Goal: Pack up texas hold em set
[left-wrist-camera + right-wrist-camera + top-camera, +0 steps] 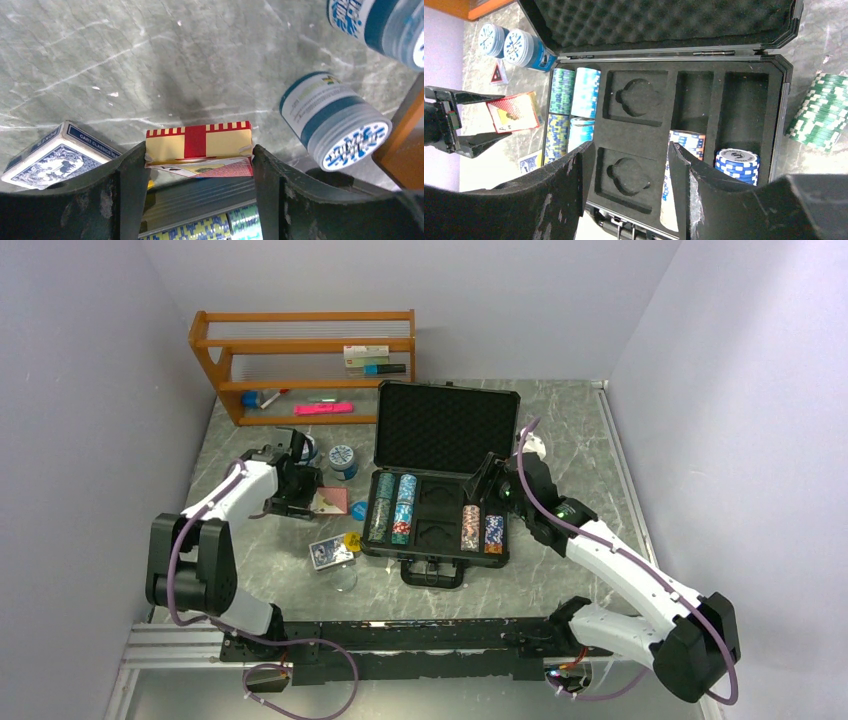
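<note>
Black foam-lined hard briefcase (pixel 780 100) part-filled with striped chip stacks (pixel 574 85); left gripper (pixel 200 165) clamps red cardboard card deck (pixel 198 142), right gripper (pixel 631 165) empty, jaws apart; blue card deck (pixel 55 155), green chip stack (pixel 821 117) unpacked

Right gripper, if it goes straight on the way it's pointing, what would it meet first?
The right gripper likely meets the foam insert of the open case, near an empty card pocket; depth is unclear.

You had plain pale lilac walls (pixel 450 290) closing round three sides of the grey marbled desk (pixel 570 420). At its far left corner an orange wooden shelf (pixel 300 317) with open tiers stood against the back wall. The light was even and soft.
</note>
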